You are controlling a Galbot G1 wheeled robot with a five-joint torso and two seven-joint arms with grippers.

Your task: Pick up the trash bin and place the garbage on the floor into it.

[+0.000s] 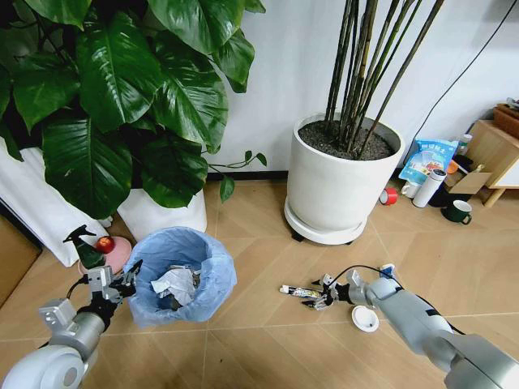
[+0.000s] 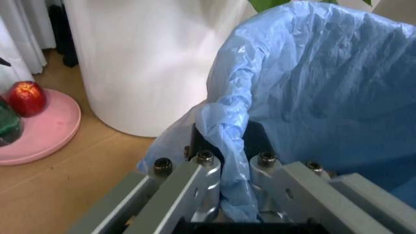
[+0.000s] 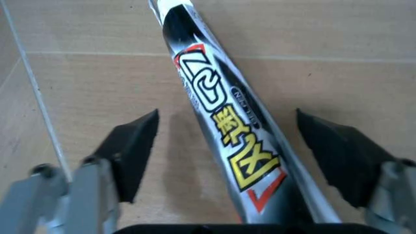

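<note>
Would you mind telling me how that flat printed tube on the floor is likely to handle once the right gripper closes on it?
The tube looks flattened, so it probably won't roll. Its glossy skin may slip between the open right gripper pads. It seems nearly empty, so it is likely light and may bend.

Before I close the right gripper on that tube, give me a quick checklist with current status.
1. Right gripper open: ok.
2. Tube between its fingers, one on each side: ok.
3. Tube flat on the floor: ok.
4. Left gripper shut on the trash bin rim, bag pinched: ok.
5. Bin upright with room inside: ok, paper covers only part of the bottom.
6. White disc out of the way: ok, beside the right arm.
</note>
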